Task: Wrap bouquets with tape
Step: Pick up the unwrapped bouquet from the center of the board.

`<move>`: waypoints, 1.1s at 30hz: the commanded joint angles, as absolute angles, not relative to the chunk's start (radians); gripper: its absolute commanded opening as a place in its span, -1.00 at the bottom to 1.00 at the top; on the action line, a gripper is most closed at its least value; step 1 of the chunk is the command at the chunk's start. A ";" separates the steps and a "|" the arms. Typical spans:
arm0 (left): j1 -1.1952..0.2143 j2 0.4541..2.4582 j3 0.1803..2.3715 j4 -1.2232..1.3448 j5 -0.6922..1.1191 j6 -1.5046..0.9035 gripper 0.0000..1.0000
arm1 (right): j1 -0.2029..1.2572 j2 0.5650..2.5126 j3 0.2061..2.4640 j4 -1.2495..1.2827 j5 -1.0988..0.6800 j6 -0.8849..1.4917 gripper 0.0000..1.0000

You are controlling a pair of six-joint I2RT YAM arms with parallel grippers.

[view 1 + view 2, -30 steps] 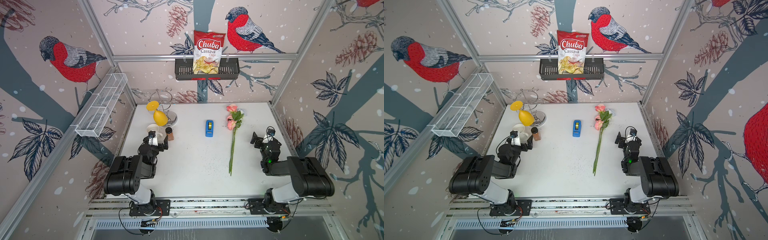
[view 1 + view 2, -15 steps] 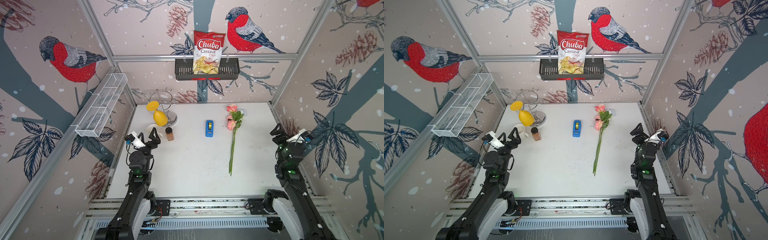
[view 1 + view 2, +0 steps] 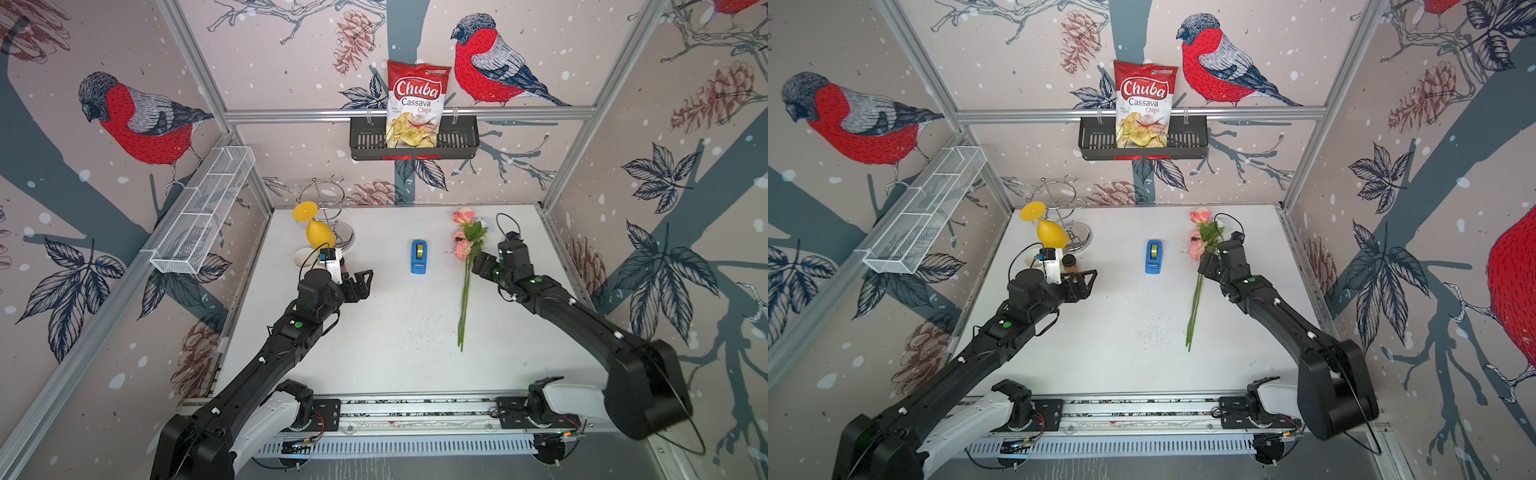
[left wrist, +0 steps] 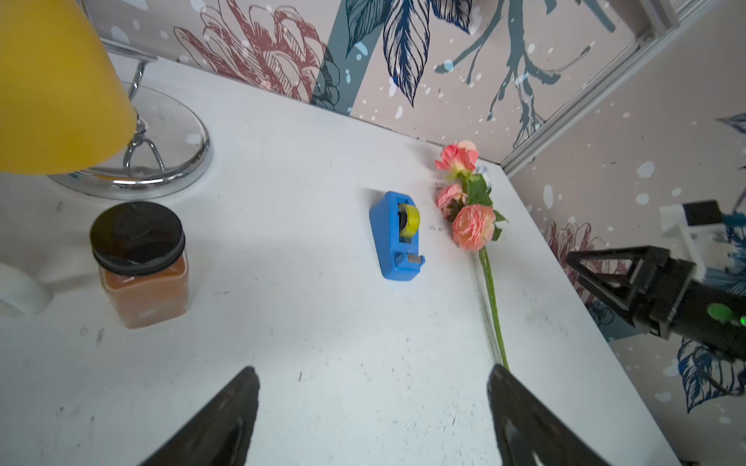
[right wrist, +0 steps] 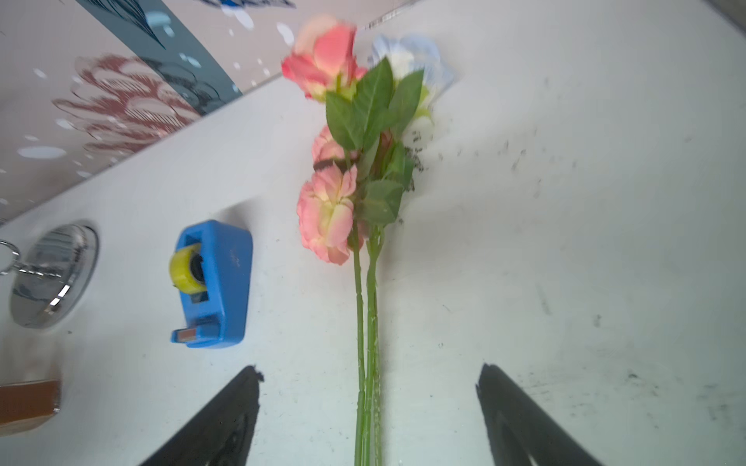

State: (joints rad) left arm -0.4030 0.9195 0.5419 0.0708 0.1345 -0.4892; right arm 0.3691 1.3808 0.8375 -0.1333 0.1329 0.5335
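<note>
On the white tabletop (image 3: 395,324), the blue plastic tape dispenser (image 3: 419,257) sits mid-width, toward the back wall. Just right of it lies the bunch of pink artificial roses on long green stems (image 3: 462,248), blooms rearward, stems running forward. At rear left stands the chrome wire stand (image 3: 345,241), the yellow plastic goblet (image 3: 320,232) against its front. Before these sit the white cup (image 3: 303,257) and the black-lidded brown spice jar (image 4: 141,262). The left gripper (image 3: 365,284) is near the jar, the right gripper (image 3: 482,266) beside the stems.

Bouquet (image 5: 379,201): pink-peach roses, white bloom, green stems. Dispenser (image 5: 226,258) blue; tape (image 5: 183,268) yellow-green. Jar (image 4: 143,290) orange-brown, black lid.
</note>
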 commanded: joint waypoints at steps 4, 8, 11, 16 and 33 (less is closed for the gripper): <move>-0.440 0.830 0.480 0.085 0.071 -0.453 0.76 | 0.397 1.626 0.940 -0.122 0.130 0.570 0.41; -0.446 0.761 0.441 0.120 0.048 -0.445 0.75 | 0.401 1.758 1.012 -0.126 0.151 0.578 0.29; -0.448 0.738 0.430 0.138 0.048 -0.438 0.75 | 0.403 1.815 1.044 -0.130 0.171 0.579 0.13; -0.449 0.755 0.434 0.134 0.039 -0.436 0.75 | 0.402 1.865 1.048 -0.118 0.193 0.580 -0.05; -0.449 0.713 0.522 0.129 0.168 -0.342 0.78 | 0.467 1.552 1.035 -0.174 0.321 0.337 -1.00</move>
